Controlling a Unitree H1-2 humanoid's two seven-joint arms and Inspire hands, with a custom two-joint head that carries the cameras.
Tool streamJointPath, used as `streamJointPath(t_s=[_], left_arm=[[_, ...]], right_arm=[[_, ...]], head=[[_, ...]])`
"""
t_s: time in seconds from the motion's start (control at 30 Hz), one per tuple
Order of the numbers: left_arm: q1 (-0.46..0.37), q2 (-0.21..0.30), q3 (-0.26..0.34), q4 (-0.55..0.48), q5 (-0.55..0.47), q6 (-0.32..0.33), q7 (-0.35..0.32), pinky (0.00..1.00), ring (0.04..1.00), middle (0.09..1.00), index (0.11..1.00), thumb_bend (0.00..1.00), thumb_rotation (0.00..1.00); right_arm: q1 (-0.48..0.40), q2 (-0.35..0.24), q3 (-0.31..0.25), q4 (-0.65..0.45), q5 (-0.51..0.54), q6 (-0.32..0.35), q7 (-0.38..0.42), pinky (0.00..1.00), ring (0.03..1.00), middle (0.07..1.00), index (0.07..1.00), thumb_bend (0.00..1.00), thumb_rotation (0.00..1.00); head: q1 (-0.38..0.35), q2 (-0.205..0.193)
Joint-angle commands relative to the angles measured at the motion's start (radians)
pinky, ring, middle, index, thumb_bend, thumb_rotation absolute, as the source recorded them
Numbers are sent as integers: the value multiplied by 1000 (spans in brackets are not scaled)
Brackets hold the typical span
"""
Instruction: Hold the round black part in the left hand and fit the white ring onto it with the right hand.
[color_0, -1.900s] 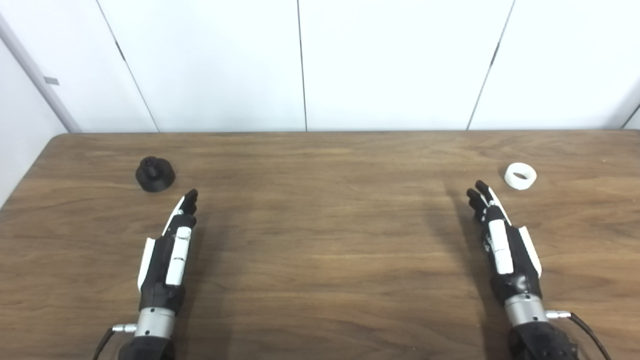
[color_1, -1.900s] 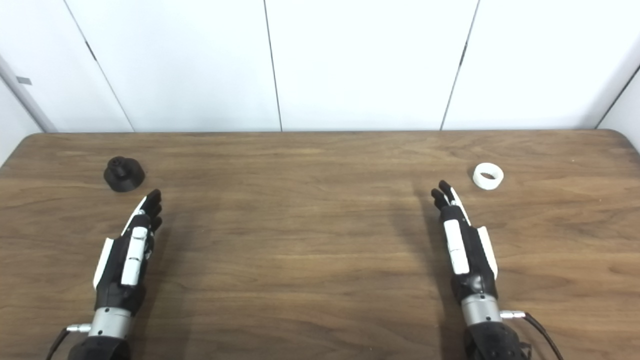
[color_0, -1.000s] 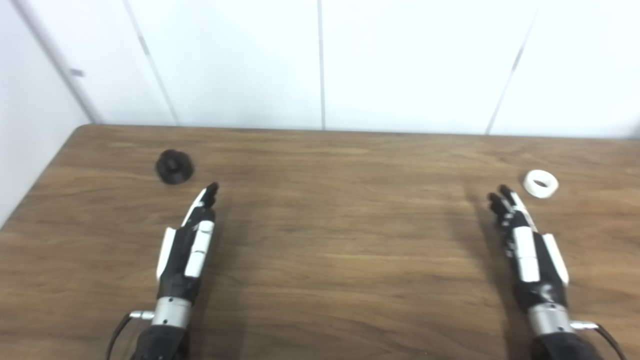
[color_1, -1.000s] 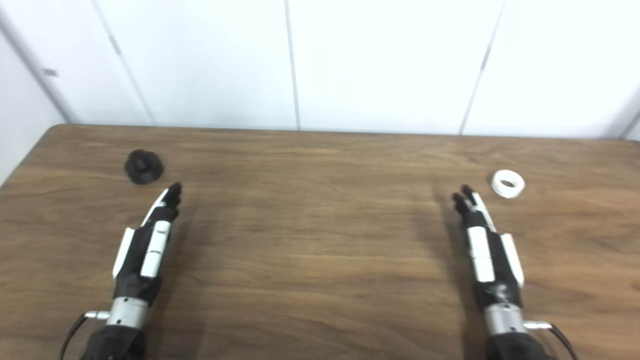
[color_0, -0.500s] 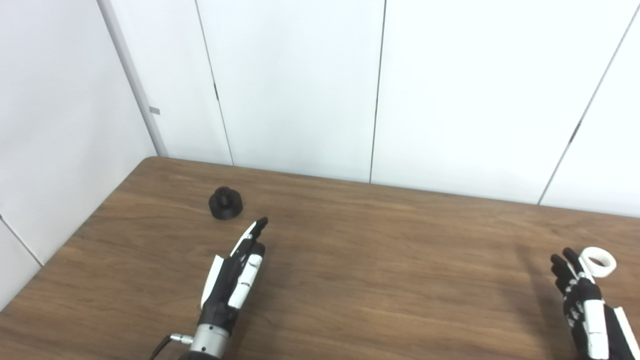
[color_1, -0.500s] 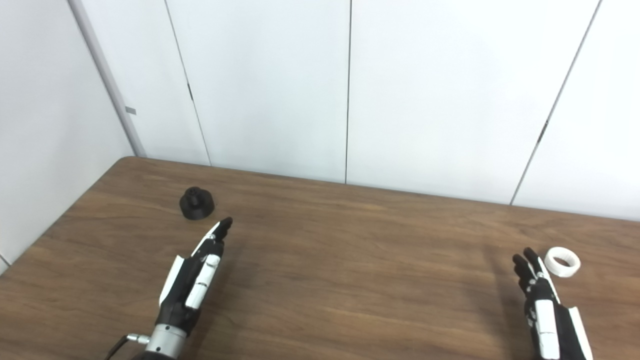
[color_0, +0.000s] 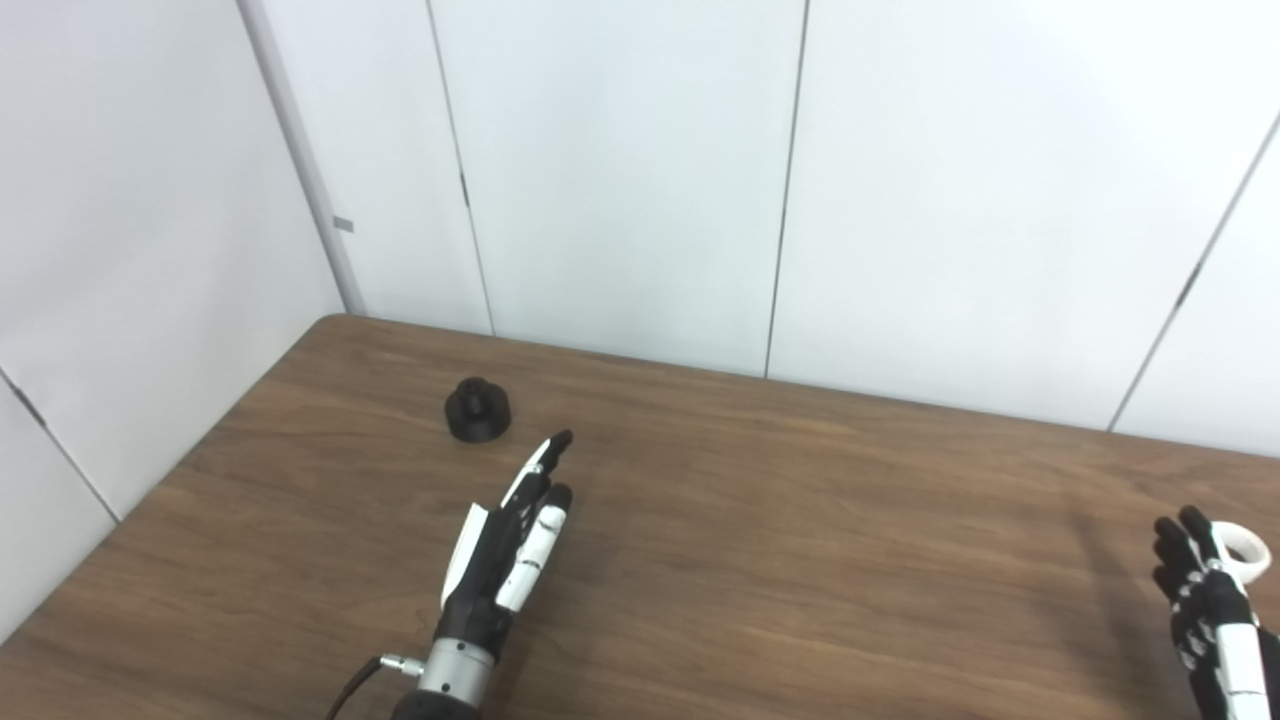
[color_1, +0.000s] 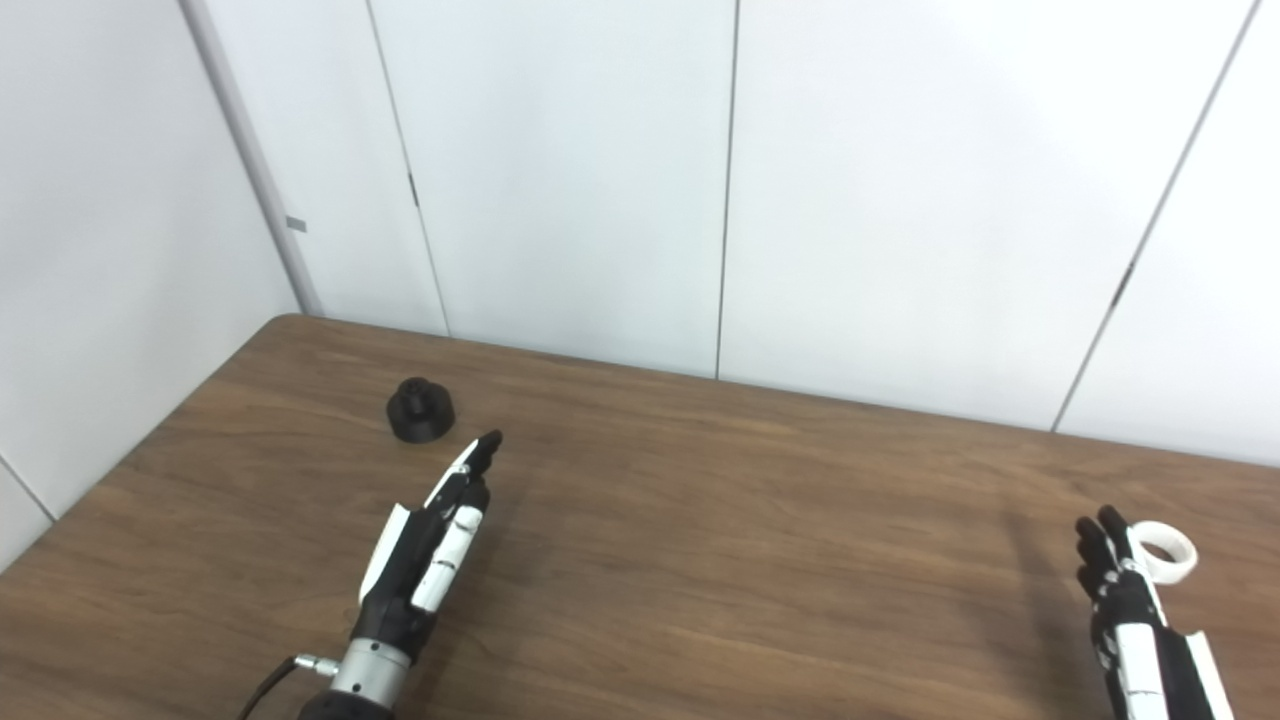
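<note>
The round black part (color_0: 478, 411) stands on the wooden table (color_0: 760, 520) at the far left, with a small knob on top. My left hand (color_0: 510, 535) lies flat and open just right of it and nearer to me, its fingertips a short way from the part. The white ring (color_1: 1166, 549) lies on the table at the far right. My right hand (color_1: 1130, 620) is open, low at the right edge of the picture, its fingertips just left of the ring and not touching it. Neither hand holds anything.
White wall panels (color_0: 640, 180) rise behind the table and along its left side. The table's left edge (color_0: 190, 460) runs diagonally close to the black part.
The camera has swung up and to the left, so the whole picture has shifted. The left thumb has spread a little from the fingers. The part and the ring have not moved.
</note>
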Motion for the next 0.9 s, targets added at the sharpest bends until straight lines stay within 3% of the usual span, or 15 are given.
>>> streamJointPath(t_s=[0.0, 0.1, 0.3, 0.43, 0.6, 0.73, 0.87], left_arm=[[53, -40, -22, 59, -4, 3, 14, 1000, 1000, 980, 964, 488, 874], [62, -38, -26, 26, 26, 26, 23, 1000, 1000, 981, 964, 503, 791], [81, -50, -25, -66, 97, 84, 60, 998, 987, 963, 948, 580, 471], [67, -51, -16, -195, 255, 248, 98, 985, 947, 924, 926, 705, 295], [38, -11, -23, -342, 438, 465, 58, 959, 943, 916, 921, 809, 257], [2, 55, -23, -380, 511, 491, 50, 885, 932, 929, 910, 884, 223], [-49, 116, -23, -374, 583, 521, 43, 853, 939, 927, 897, 921, 259]], right_arm=[[40, 5, 0, 46, 8, -7, 3, 1000, 969, 949, 980, 576, 1000], [44, 5, -3, 45, 9, -2, 1, 1000, 962, 940, 966, 573, 1000], [52, 5, -11, 40, 21, -2, 3, 1000, 950, 927, 954, 565, 1000], [58, 1, -13, 41, 8, -9, -2, 1000, 935, 921, 947, 584, 998], [62, -5, -12, 48, 13, -10, 7, 1000, 944, 927, 951, 596, 993], [63, -7, -11, 55, 5, -19, 4, 990, 942, 919, 946, 618, 982], [61, -10, -8, 67, -4, -28, 6, 994, 935, 922, 948, 629, 988]], head=[[-4, 4], [-11, 8], [-14, 11], [-11, 13], [-9, 15], [-6, 17], [-8, 17]])
